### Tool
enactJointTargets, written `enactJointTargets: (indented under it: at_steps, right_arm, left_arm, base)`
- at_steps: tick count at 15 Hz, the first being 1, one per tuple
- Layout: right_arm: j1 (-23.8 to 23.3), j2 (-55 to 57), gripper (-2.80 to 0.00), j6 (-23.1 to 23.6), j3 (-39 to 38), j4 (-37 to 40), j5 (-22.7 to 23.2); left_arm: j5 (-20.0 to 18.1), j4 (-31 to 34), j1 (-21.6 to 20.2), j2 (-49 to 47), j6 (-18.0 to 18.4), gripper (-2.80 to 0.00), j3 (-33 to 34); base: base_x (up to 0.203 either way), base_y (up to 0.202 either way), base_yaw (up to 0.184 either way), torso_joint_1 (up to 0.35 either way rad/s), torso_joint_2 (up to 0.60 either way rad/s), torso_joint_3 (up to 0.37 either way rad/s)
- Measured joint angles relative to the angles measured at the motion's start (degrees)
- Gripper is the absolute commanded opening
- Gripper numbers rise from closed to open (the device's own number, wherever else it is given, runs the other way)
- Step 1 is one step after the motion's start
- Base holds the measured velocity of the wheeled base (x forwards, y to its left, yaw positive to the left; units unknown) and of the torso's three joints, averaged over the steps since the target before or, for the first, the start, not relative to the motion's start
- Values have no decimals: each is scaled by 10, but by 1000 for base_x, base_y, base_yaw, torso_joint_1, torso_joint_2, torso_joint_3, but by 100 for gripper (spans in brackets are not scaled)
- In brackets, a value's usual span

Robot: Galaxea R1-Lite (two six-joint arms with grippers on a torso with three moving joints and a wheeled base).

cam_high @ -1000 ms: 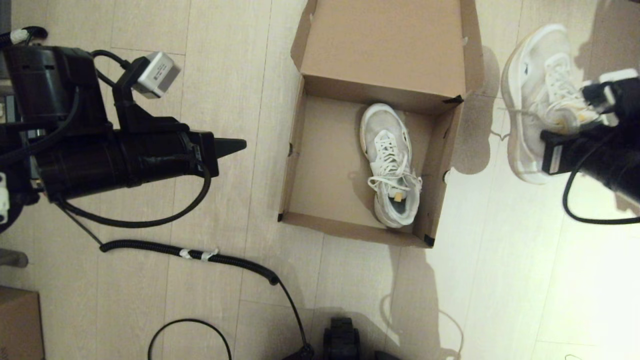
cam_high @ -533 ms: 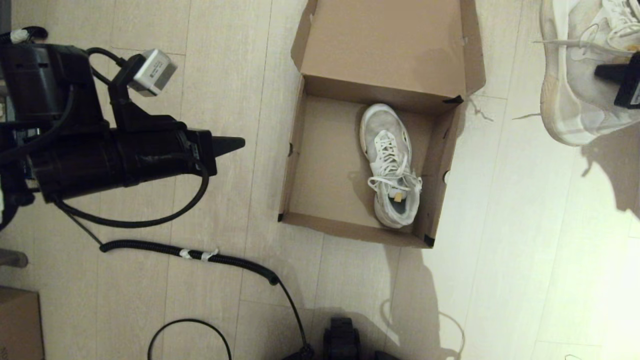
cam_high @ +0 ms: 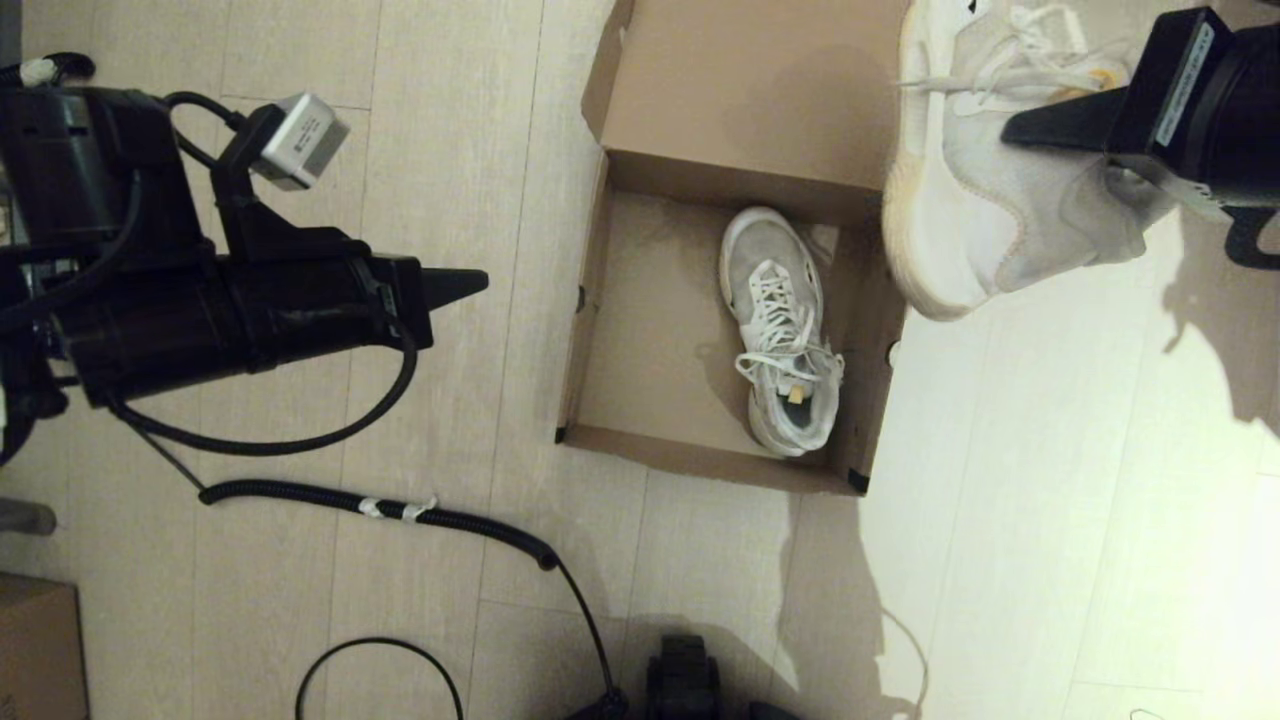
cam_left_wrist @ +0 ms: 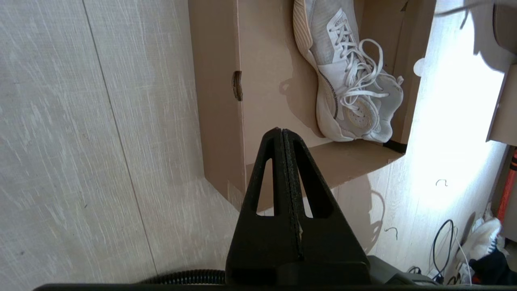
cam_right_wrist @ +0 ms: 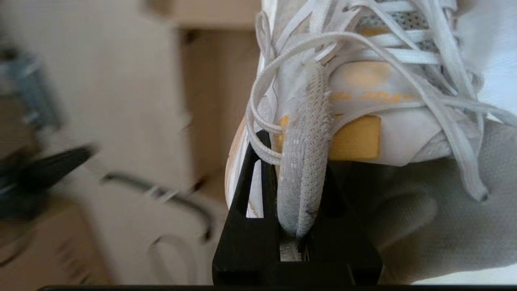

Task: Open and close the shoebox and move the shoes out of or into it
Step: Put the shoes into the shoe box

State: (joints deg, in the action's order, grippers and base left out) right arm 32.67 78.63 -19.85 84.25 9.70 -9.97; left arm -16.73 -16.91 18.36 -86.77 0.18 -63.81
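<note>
- Right gripper point(cam_high: 1010, 135) reaches in pointing steeply down above the shoebox's point(cam_high: 590, 300) far right corner, clamped on a raised sneaker's point(cam_high: 985, 200) collar.
- Left gripper point(cam_high: 480, 283) hangs closed, left of the shoebox.

Brown shoebox point(cam_high: 640, 330) with black-taped corners, white mesh shoes point(cam_high: 785, 330) with white laces and yellowish insoles, black grippers point(cam_left_wrist: 282, 135), pale wood-grain floor point(cam_high: 300, 560), black cable point(cam_high: 400, 510) at seven o'clock.

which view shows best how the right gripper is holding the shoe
The right wrist view: the right gripper is shut on the held shoe, pinching the side of its collar between the fingers. The head view shows the shoe lifted beside the shoebox, the grip hidden. The left wrist view misses it.
</note>
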Motion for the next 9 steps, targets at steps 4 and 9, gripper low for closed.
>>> enactJointTargets:
  at_steps: [4,9]
  right_arm:
    - [86,22,-280,-12,-43,16,-31]
    - [138,88,-280,19,-106,-100,-48]
  left_arm:
    - [0,-9,-3,3,0,-280,13]
    - [0,-9,-4,5,0,-280,16]
  base:
    - [0,0,0,0,0,0]
    - [0,0,0,0,0,0]
